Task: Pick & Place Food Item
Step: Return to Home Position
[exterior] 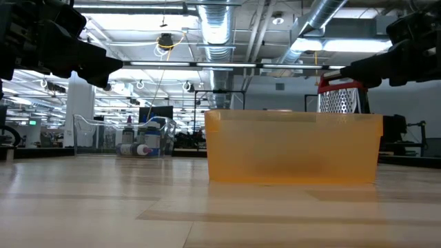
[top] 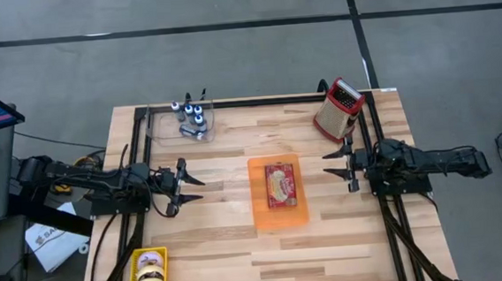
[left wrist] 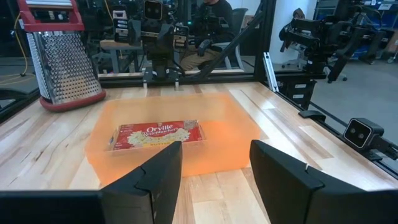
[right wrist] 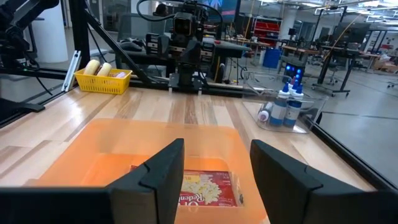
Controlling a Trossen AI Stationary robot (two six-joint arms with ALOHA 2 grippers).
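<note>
A red and yellow popcorn packet lies flat in an orange translucent bin at the table's middle; it also shows in the left wrist view and the right wrist view. My left gripper is open and empty, left of the bin. My right gripper is open and empty, right of the bin. Both hang above the table, fingers pointing at the bin.
A metal box grater with a red handle stands at the far right. A clear tray of small bottles sits at the far left. A yellow basket with donuts sits at the near left corner. Bare wood lies between.
</note>
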